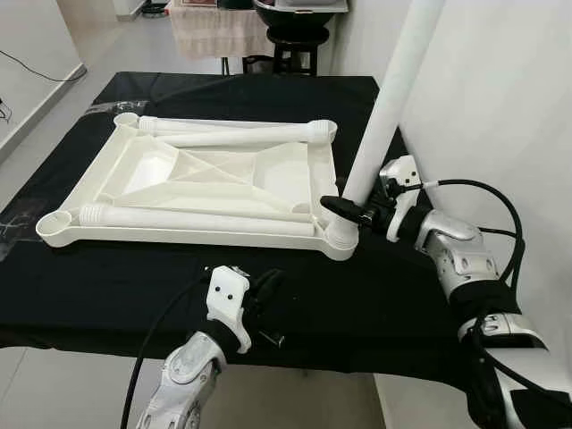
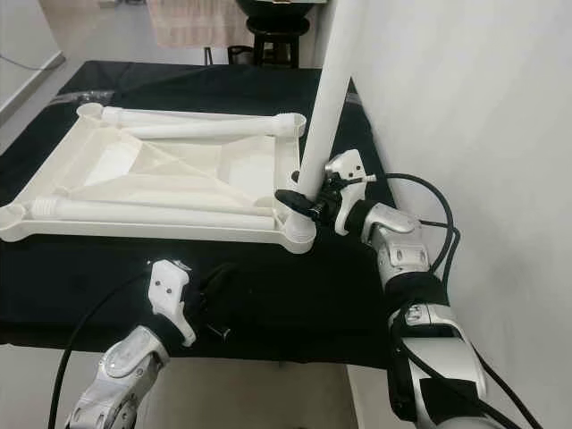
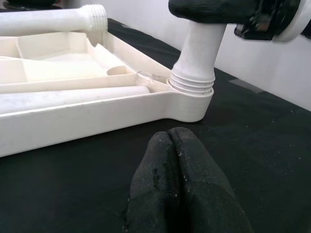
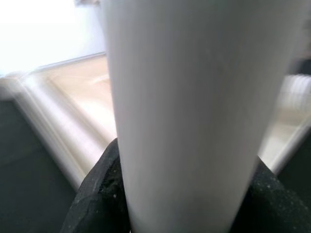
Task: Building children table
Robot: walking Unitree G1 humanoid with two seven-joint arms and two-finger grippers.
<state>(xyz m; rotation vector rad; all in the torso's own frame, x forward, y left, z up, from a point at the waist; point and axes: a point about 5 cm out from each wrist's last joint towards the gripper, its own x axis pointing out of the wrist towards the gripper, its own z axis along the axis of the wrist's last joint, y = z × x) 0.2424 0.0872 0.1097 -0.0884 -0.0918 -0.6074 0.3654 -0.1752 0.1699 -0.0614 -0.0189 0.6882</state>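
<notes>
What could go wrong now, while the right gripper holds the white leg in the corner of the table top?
1. The leg leans rather than standing straight in its corner socket, so its thread may cross or jam.
2. The right gripper grips the leg low down; the long part above could tip.
3. The left gripper rests shut on the black cloth, not holding the table top, which may slide.
</notes>
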